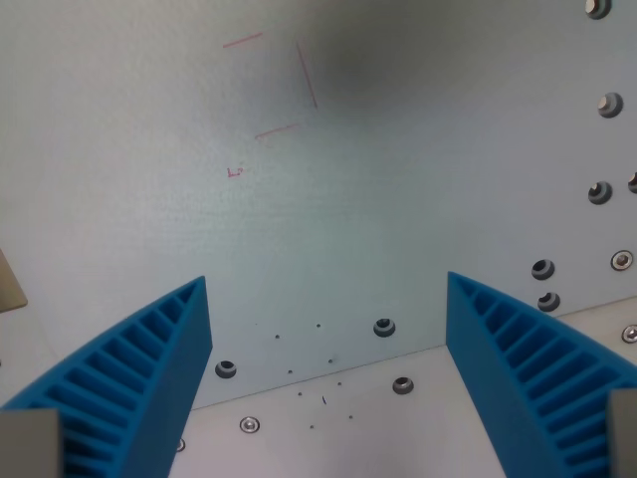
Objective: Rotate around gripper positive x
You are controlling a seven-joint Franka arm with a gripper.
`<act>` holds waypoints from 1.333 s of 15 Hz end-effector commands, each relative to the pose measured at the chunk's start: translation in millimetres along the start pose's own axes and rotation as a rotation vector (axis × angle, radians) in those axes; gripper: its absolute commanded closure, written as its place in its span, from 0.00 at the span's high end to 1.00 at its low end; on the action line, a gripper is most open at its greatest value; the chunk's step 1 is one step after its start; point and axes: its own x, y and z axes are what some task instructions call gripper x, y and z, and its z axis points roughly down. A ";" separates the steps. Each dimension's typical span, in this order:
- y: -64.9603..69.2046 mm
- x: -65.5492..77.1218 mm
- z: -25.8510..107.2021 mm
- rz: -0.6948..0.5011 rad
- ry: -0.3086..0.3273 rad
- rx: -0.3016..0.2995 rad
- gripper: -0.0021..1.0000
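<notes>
Blue ribbed fingers [129, 383] rose from the bottom corners, one at the wrist view's left and one at its right, with a wide gap between them; the claw [328, 299] was spread and held nothing. No object lay between the fingers, and the task named none: the thing to be turned was the claw itself, which hung above the bench [119, 199]. Faint red marks [274, 90] showed on the pale plate toward the upper left. Bolts [384, 327] dotted the seam [318, 376] below the centre, and more ran up the right edge. Judging from this, the rotation would go best as a slow, pure tilt about the claw's x axis, with its position fixed and fingertips kept clear of the plate.
</notes>
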 end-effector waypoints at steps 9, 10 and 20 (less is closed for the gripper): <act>0.1 -0.4 -2.2 0.000 0.004 0.106 1.00; 0.1 -0.4 -2.2 0.000 0.004 0.117 1.00; 0.1 -0.4 -2.2 0.000 0.004 0.234 1.00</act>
